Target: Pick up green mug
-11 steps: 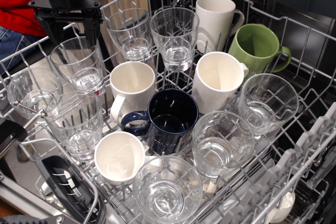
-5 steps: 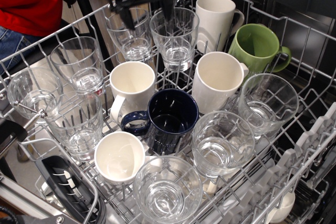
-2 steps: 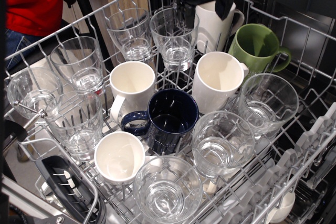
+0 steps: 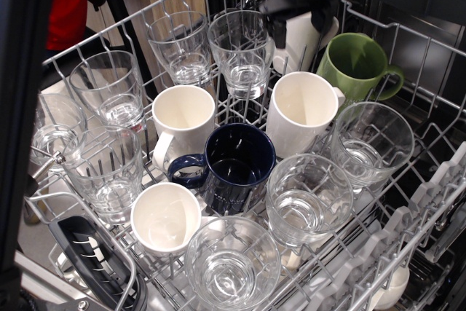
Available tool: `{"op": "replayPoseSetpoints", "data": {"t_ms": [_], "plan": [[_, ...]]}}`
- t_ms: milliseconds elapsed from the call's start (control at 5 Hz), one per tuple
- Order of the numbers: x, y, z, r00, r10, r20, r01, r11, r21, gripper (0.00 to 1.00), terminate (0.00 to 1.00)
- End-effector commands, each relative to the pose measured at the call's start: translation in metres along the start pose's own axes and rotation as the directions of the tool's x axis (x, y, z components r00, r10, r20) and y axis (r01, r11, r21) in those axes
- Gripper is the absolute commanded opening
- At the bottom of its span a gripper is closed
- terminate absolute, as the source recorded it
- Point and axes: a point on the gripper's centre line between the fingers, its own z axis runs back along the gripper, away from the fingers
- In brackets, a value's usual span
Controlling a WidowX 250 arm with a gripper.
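While the black tool (image 4: 300, 25) hangs at the upper centre of the frame, its two dark fingers (image 4: 279, 32) point downward with a visible gap between them, holding nothing; it sits in front of a white mug (image 4: 300, 47) at the back of the rack, partly hiding it.

Item, green mug (image 4: 354, 65): glossy olive-green, upper right of the frame, tilted with its opening toward the camera, looped handle on its right side. It stands just right of the tool, apart from it, and just above a tall white mug (image 4: 302, 111) at centre right.

Item, dish rack (image 4: 408, 231): light grey wire, filling most of the frame.

Item, dark navy mug (image 4: 234, 165): centre, handle toward the left.

Item, further white mugs: one at centre left (image 4: 182, 118), one at lower left (image 4: 164, 218).

Item, clear glasses: two at upper centre (image 4: 242, 50) (image 4: 178, 45), several down the left side (image 4: 111, 91), one at right (image 4: 371, 143), two in the lower centre (image 4: 307, 198) (image 4: 231, 261).

Item, dark vertical bar (image 4: 22, 107): blurred, along the left edge of the frame.
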Motion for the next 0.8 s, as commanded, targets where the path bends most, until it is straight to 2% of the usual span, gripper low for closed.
{"op": "replayPoseSetpoints", "data": {"t_ms": [0,600], "plan": [[0.012,-0.029,0.007,0.999,0.008,0.032,-0.005,0.995,-0.097,1.0,0.0],[-0.005,-0.046,-0.02,0.999,-0.044,0.023,0.045,0.998,-0.04,1.0,0.0]]}}
